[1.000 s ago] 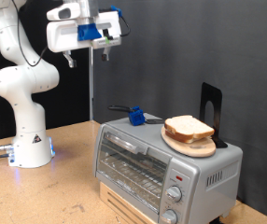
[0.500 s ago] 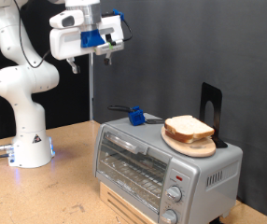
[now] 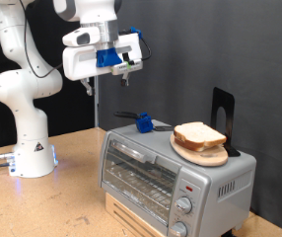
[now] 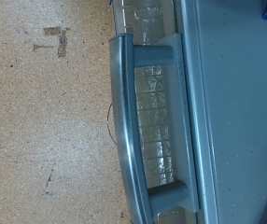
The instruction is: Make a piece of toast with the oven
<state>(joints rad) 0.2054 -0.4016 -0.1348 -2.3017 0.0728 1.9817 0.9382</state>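
Observation:
The piece of toast point(image 3: 199, 134) lies on a round wooden plate point(image 3: 204, 155) on top of the oven point(image 3: 171, 170), at the exterior view's right. The oven's glass door is closed. My gripper point(image 3: 122, 72) hangs in the air above and to the exterior view's left of the oven, well apart from the toast, and holds nothing that shows. The wrist view looks down on the oven door handle point(image 4: 125, 121) and the glass door point(image 4: 160, 112); my fingers do not show there.
A blue-handled tool point(image 3: 141, 122) lies on the oven top at the back. A flat black stand point(image 3: 223, 116) rises behind the plate. The oven sits on a light wooden box point(image 3: 131, 217). The arm's white base point(image 3: 31, 150) stands at the left on the wooden table point(image 3: 52, 202).
My hand has moved to the exterior view's right and down, closer to the oven. The toast, the plate and the oven have not moved.

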